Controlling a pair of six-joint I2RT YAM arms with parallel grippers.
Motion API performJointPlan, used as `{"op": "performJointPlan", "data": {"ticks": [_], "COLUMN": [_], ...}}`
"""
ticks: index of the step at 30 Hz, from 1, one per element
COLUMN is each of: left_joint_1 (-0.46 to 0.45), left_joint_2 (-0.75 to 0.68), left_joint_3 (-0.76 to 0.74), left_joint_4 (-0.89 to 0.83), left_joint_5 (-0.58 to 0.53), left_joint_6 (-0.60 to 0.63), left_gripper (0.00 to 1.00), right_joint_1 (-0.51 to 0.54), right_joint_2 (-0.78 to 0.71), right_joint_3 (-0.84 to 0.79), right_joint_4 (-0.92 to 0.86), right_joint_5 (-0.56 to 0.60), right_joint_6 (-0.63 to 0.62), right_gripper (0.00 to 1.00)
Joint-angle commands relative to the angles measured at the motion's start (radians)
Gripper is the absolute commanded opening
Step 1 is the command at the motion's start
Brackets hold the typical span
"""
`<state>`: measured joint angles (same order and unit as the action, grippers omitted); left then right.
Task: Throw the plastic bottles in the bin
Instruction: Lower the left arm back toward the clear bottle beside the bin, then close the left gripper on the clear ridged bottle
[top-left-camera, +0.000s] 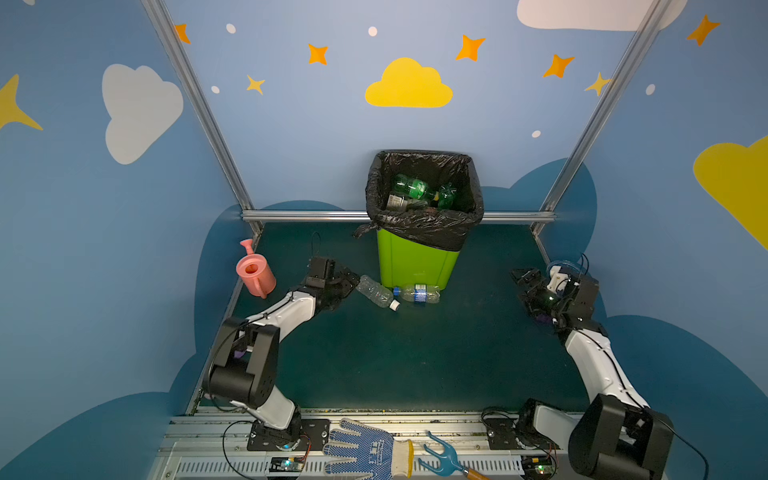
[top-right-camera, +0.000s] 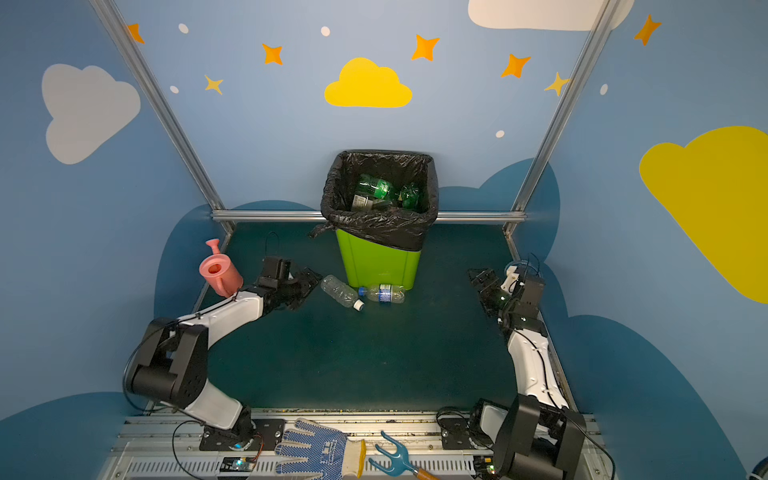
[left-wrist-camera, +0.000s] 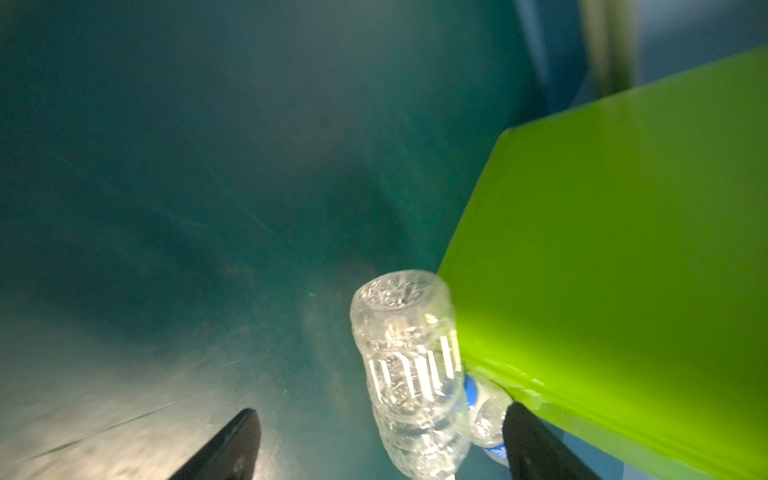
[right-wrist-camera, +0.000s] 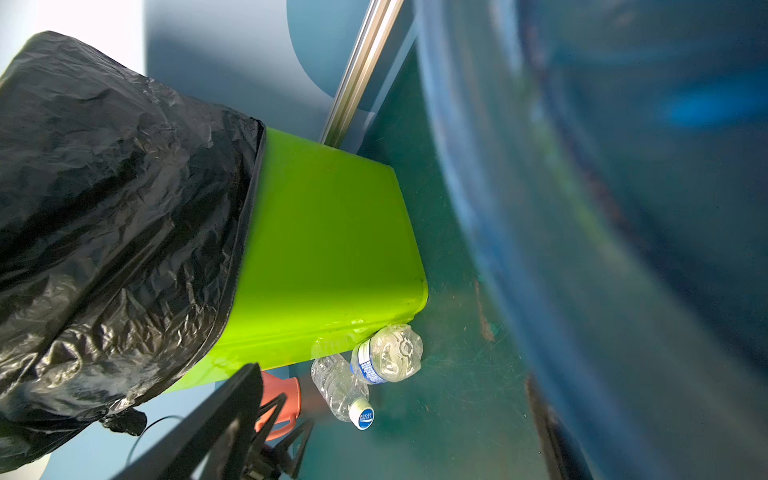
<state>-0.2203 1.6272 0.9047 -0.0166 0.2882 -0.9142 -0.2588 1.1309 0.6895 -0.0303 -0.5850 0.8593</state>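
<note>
Risk at this stage centres on the left end effector (left-wrist-camera: 380, 415). Its jaws stand apart on either side of the crinkled clear plastic bottle with the white cap (left-wrist-camera: 409, 374) and have not closed on it. That bottle lies on its side, with its base just beside the lower corner of the tall lime-green plastic bin (left-wrist-camera: 623, 249). The clear bottle with the blue label and blue cap (top-left-camera: 419, 293) lies against the bin wall, and its cap appears to touch the first bottle.

- Closing here could trap the neighbouring bottle or catch the bin wall.
- Thin plastic may crumple and squirt free.
- A round body may roll.

The right end effector (top-left-camera: 523, 277) is open, empty and well apart. Green bottles (top-left-camera: 411, 187) already lie inside the black liner.

The dark teal tabletop (top-left-camera: 415, 353) is smooth and scuffed. A pink watering can (top-left-camera: 254, 274) stands near the left arm. The walls are painted blue, with clouds and stars.
</note>
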Motion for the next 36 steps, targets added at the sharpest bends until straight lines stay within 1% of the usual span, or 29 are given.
{"op": "performJointPlan", "data": {"ticks": [1,13,20,31,34,36], "left_joint_1": [0.000,-0.048,-0.075,-0.085,-0.085,-0.083], "left_joint_2": [0.050,0.156,0.228,0.279,0.285,0.290], "left_joint_3": [0.039,0.077,0.120,0.138,0.140,0.138], "left_joint_4": [0.075,0.109,0.107,0.126,0.143,0.161], "left_joint_5": [0.113,0.138,0.157,0.147,0.144,0.152], "left_joint_6": [-0.041,-0.062,-0.062,-0.081,-0.088,-0.096], "left_gripper": [0.86,0.83,0.75,0.64,0.60,0.56], "right_joint_1": [0.006,0.006,0.006,0.004,0.003,0.003], "right_joint_2": [0.035,0.055,0.058,0.077,0.081,0.082], "right_joint_3": [-0.048,-0.057,-0.057,-0.055,-0.051,-0.048], "right_joint_4": [-0.141,-0.132,-0.131,-0.123,-0.123,-0.122], "right_joint_5": [0.015,0.016,0.017,0.013,0.014,0.012], "right_joint_6": [0.047,0.047,0.043,0.041,0.040,0.038], "right_gripper": [0.98,0.98,0.98,0.98,0.98,0.98]}}
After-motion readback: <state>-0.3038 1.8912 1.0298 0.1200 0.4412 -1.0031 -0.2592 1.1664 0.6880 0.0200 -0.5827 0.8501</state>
